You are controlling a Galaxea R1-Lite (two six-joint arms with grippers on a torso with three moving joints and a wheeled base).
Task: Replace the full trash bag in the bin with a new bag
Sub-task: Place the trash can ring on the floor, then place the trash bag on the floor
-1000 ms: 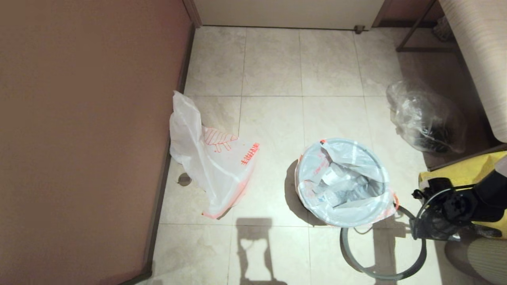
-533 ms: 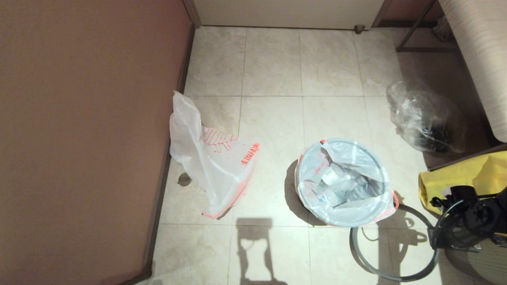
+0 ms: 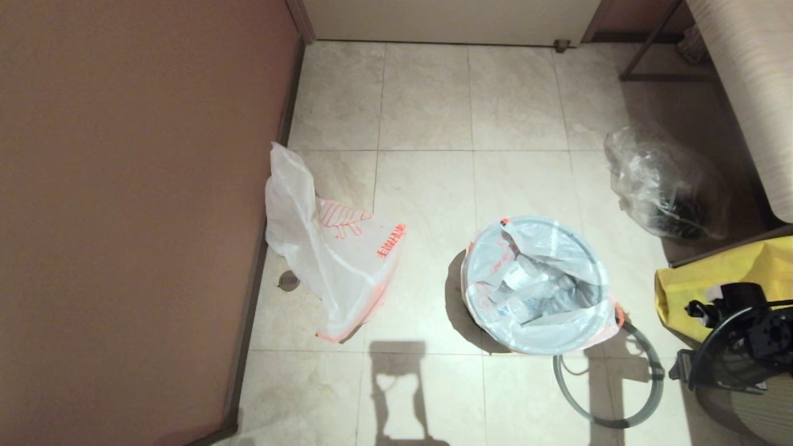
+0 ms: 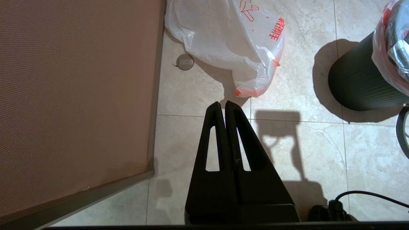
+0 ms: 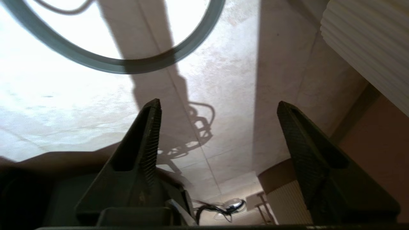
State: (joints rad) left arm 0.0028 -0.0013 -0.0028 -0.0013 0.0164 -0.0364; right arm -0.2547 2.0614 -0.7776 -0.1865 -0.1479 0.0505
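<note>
The full trash bag (image 3: pixel 536 285) bulges out of the bin (image 4: pixel 358 86), its orange-pink edge folded over the bin's mouth. The grey rim ring (image 3: pixel 610 424) lies on the floor just in front of the bin, to its right. My right gripper (image 3: pixel 681 371) hovers beside the ring at the right edge. In the right wrist view it (image 5: pixel 217 107) is open and empty, with the ring (image 5: pixel 121 65) beyond the fingertips. The new bag (image 3: pixel 334 260) lies limp by the left wall. My left gripper (image 4: pixel 222 105) is shut and empty, short of the new bag (image 4: pixel 230 38).
A brown wall (image 3: pixel 124 217) runs down the left side. A clear bag with dark contents (image 3: pixel 666 186) sits at the right, a yellow sack (image 3: pixel 712 279) in front of it. Striped furniture (image 3: pixel 749 93) fills the far right. A floor drain (image 3: pixel 288 280) is beside the new bag.
My right gripper has let go of the grey ring and drawn back to the right. The ring has dropped flat onto the floor. Both bags and the bin stayed put.
</note>
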